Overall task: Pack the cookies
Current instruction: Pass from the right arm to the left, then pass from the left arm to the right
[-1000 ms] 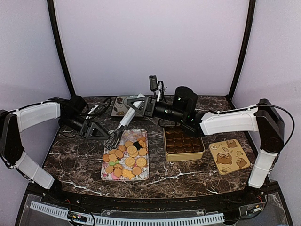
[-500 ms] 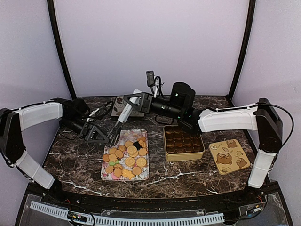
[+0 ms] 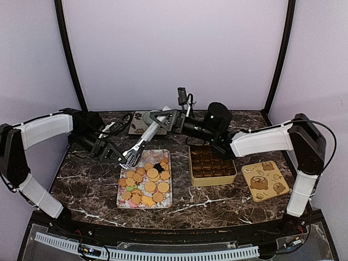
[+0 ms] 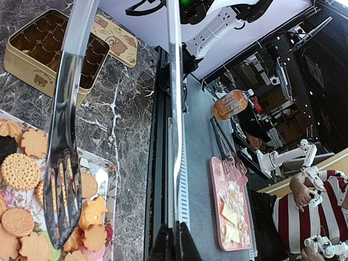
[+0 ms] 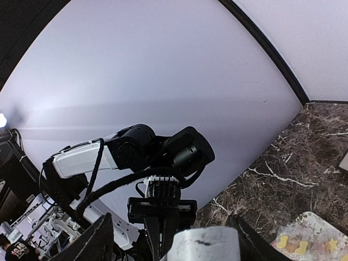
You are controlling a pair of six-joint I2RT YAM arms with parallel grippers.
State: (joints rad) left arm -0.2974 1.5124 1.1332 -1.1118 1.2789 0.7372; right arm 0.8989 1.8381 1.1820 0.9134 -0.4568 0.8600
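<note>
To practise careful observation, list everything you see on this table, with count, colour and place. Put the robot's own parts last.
cookies: many, mostly golden-orange, a few pink, green and dark brown, on the tray
tray: one, floral, centre-left of the table
tin: one, gold, divided inside, right of the tray
lid: one, tan with bear pictures, right of the tin
tongs: one pair, silver, above the tray's far end, between the grippers
card: one, cream, flat at the back edge, partly hidden
table: one, dark marble
left gripper: one, black, shut on the tongs near their tips
right gripper: one, black, open around the tongs' handle end
</note>
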